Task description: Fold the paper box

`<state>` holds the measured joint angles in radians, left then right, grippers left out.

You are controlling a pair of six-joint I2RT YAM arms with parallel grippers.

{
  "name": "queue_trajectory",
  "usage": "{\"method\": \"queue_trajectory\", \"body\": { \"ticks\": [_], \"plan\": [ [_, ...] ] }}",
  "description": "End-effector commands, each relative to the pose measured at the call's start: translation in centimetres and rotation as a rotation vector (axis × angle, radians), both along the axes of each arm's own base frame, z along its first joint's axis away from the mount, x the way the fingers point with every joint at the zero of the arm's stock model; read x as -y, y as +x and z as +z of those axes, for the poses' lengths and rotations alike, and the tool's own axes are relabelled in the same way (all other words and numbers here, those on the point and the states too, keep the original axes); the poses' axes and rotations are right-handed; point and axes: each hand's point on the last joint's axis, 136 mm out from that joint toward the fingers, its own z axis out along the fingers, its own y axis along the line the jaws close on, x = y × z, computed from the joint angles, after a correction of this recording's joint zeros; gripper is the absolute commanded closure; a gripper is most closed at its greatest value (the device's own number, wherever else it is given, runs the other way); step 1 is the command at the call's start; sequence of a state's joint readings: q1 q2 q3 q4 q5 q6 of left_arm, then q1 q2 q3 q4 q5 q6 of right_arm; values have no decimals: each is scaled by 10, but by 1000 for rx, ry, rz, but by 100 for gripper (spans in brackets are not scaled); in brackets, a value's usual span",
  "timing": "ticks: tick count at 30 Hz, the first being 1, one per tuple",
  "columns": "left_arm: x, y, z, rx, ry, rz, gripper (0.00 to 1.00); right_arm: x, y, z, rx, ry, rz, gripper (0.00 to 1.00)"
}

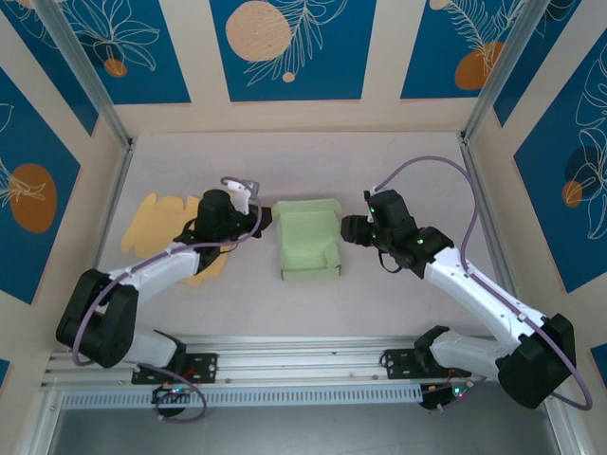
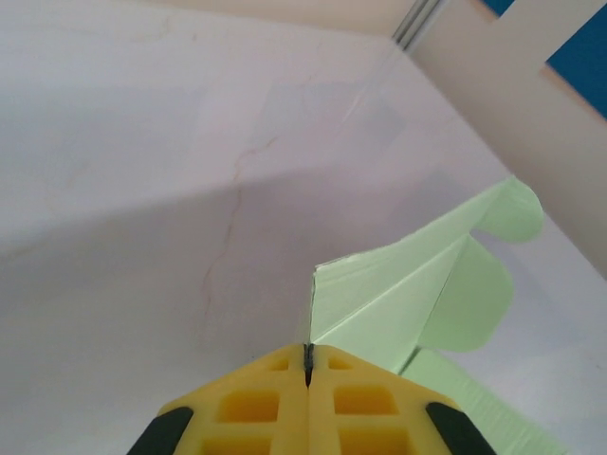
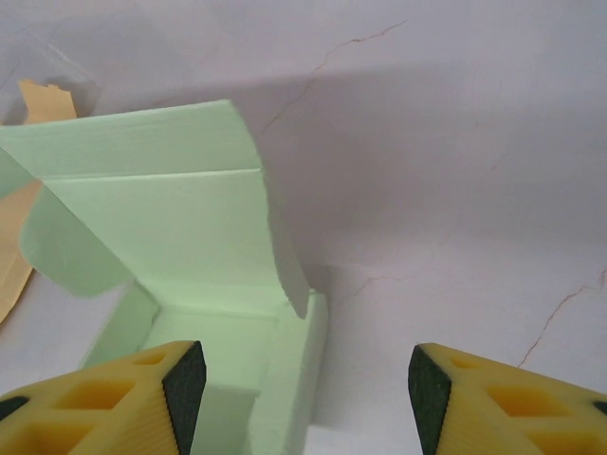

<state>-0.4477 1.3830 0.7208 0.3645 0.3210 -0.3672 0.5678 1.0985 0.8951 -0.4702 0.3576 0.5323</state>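
The pale green paper box [image 1: 308,245] lies mid-table with its lid [image 1: 305,210] standing open at the far side and rounded side flaps loose. My left gripper [image 1: 264,220] is shut, its yellow tips [image 2: 307,355] right against the left edge of the lid [image 2: 417,294]; no paper shows between the fingers. At the box's right side my right gripper [image 1: 346,227] is open. In the right wrist view it [image 3: 303,379] straddles the right wall of the box [image 3: 171,209], one pad [image 3: 185,384] over the inside and the other [image 3: 429,393] over bare table.
A flat tan cardboard blank [image 1: 166,223] lies on the table under and left of the left arm; its corner [image 3: 38,100] shows beyond the box. Aluminium posts and panel walls enclose the table on three sides. A rail runs along the near edge.
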Motion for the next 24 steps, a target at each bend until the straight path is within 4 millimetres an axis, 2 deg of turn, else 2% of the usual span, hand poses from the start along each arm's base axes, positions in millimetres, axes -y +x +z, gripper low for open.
{"method": "queue_trajectory", "body": {
  "ticks": [1,5,10,13,16,18,19,22,23,24],
  "plan": [
    [7,3,38,153,-15,-28,100,5,1,3,18,13,-31,39],
    [11,-2,44,254,6,-60,100,2,5,9,33,36,-22,40],
    [10,-12,19,263,35,-75,92,0,4,10,25,44,-11,40],
    [8,-18,7,234,49,-77,81,5,-1,-2,-26,32,-31,40],
    [3,-24,-2,215,66,-69,79,7,-9,-24,-103,17,-47,40],
    [-1,-27,-4,211,70,-58,73,5,-13,-40,-141,16,-35,40],
    [-2,-28,-4,211,73,-55,69,4,-14,-46,-152,15,-29,40],
    [-8,-31,-2,205,80,-35,43,-1,-9,-59,-167,-18,-9,37],
    [-10,-33,-1,204,78,-28,38,-2,-6,-63,-160,-40,-9,35],
    [-11,-34,1,202,75,-22,38,-4,-3,-66,-159,-52,-8,34]
  ]
}}
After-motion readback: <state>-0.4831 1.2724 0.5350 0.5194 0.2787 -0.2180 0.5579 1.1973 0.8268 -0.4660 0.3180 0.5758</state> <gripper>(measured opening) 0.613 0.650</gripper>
